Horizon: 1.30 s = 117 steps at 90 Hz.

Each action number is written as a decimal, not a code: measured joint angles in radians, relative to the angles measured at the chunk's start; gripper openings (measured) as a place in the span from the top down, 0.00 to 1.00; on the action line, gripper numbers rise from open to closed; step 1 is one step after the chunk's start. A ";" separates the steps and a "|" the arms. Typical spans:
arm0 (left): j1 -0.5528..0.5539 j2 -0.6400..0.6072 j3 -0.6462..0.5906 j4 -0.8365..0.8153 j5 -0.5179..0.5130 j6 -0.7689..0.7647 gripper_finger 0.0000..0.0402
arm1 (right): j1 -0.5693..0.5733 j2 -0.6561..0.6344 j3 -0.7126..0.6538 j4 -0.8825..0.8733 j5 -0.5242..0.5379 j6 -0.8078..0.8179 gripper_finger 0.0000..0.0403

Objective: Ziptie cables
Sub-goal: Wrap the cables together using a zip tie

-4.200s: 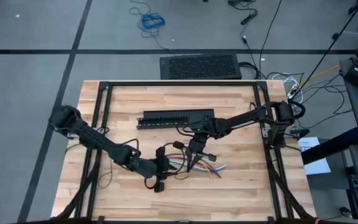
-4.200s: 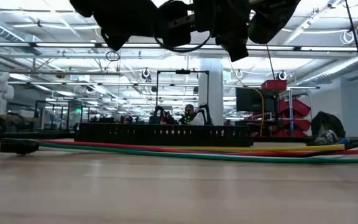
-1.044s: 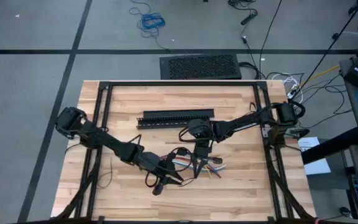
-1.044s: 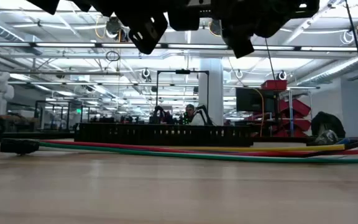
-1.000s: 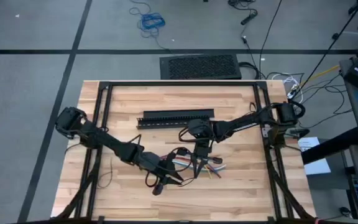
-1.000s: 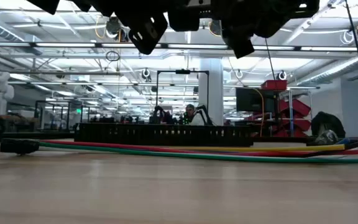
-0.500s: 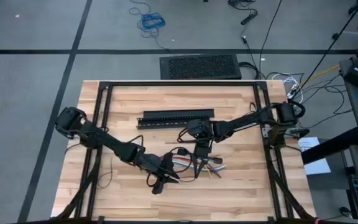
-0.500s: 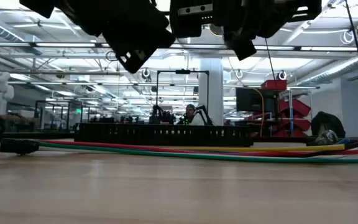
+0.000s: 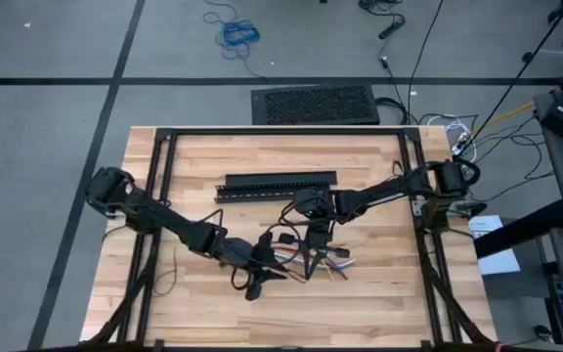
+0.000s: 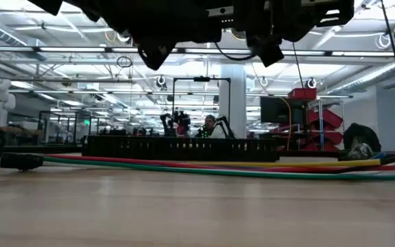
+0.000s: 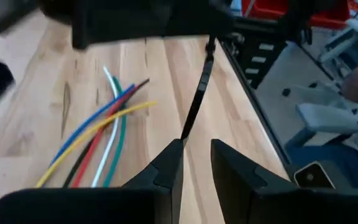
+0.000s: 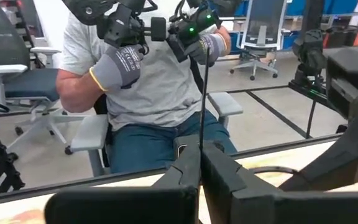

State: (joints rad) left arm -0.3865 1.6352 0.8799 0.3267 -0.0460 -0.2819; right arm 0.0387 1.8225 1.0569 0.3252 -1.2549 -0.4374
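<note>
Above the near middle of the wooden table (image 9: 379, 293), both arms meet over the cables (image 9: 325, 259), which lie flat on the wood just near of the black slotted bar (image 9: 277, 185). The right gripper (image 12: 200, 158) is clenched on one end of a thin black zip tie (image 12: 202, 99), holding the strip out stiffly. The left gripper (image 11: 194, 163) faces it with a narrow gap between its fingers, the strip's free end sitting at the mouth of that gap; whether the fingers actually touch it cannot be told. The arrangement reads as a handover or a two-handed grip, so the tie can be bent into a loop before it goes round the bundle.

The cables run left to right across the table, roughly parallel to the slotted bar. In the left wrist view their loose ends fan apart at one end, so the bundle is still untied. The low view shows them resting on the tabletop, not lifted. Beyond the table, a seated person (image 12: 148, 81) in grey gloves works hand controls.
</note>
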 joint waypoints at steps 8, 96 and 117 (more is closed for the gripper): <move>0.000 0.000 0.000 0.001 0.000 -0.002 0.80 | 0.000 0.000 0.000 -0.003 0.000 0.000 1.00; 0.001 -0.013 0.017 -0.030 0.011 -0.001 0.98 | -0.012 0.000 0.000 -0.028 0.051 -0.047 1.00; 0.001 -0.013 0.017 -0.030 0.028 -0.001 1.00 | -0.013 0.000 0.000 0.010 0.051 -0.042 1.00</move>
State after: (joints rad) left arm -0.3855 1.6218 0.8970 0.2970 -0.0181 -0.2825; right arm 0.0254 1.8229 1.0569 0.3351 -1.2034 -0.4789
